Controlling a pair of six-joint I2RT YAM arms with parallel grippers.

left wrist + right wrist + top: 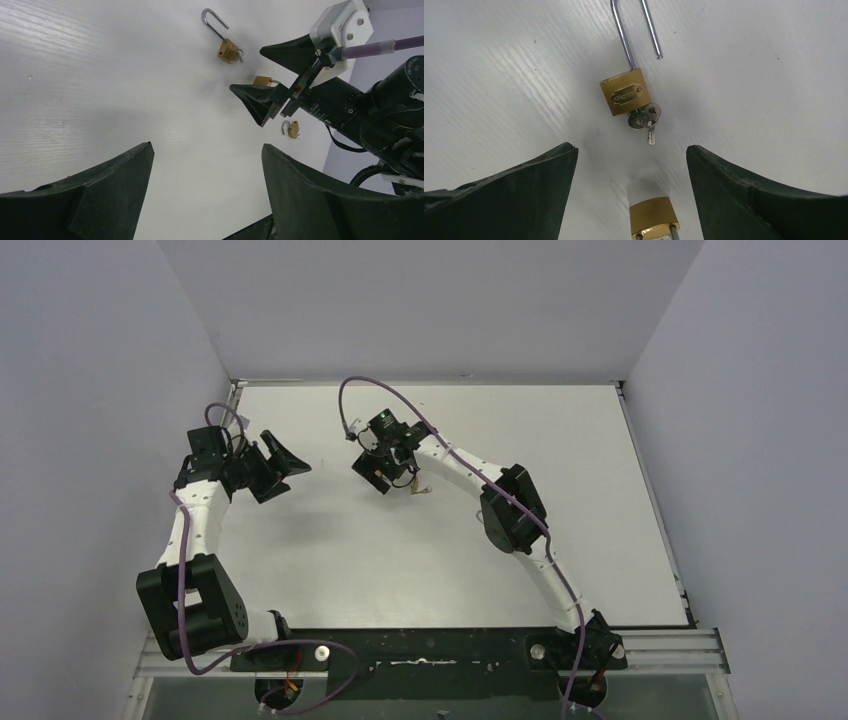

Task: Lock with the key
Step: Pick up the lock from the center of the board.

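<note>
The brass padlock (pixel 624 93), unlatched with keys (pixel 644 119) in its base, lies on the white surface (pixel 499 75), the right pincer (pixel 630 149) spread open just by it, the left pincer (pixel 206 147) open farther from it.

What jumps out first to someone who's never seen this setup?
A brass padlock lies on the white table, its long shackle swung open and keys at its base, just ahead of the right claw. A second brass padlock sits nearer that claw. Both it and the left claw gape wide, empty.
</note>
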